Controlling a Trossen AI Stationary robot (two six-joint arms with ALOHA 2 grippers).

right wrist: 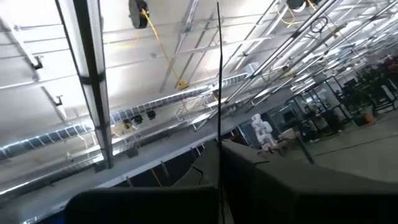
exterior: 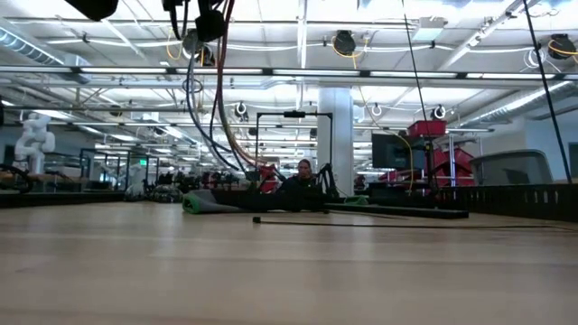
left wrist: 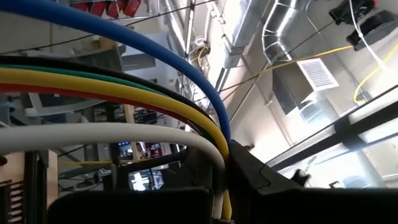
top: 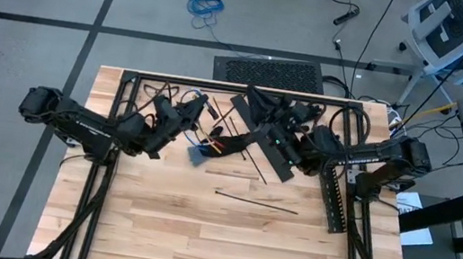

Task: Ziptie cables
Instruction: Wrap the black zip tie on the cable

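Two pincers are at work over the far half of the table [top: 199, 234], and we see both tipped upward, their wrist cameras looking at the ceiling. The left pincer [top: 187, 110] is closed almost completely on the cables [left wrist: 124, 93]: in its wrist view the blue, green, yellow, red and white wires run side by side, bend together and drop between the dark fingers [left wrist: 261, 177]. From above, the rest of the bundle trails away from this pincer toward the right arm, with a red and yellow stretch hanging above the table between the two pincers. The right pincer [top: 263, 114] is fully closed on a thin black stick [right wrist: 219, 93], which stands straight up out of its fingers in the wrist view. Another black stick [top: 256, 202] lies flat on the table, nearer the front edge than either pincer and well apart from both. A black slotted strip [top: 334, 198] lies along the table beside the right arm, on the side away from the left pincer. We cannot tell whether the cables touch the right pincer.
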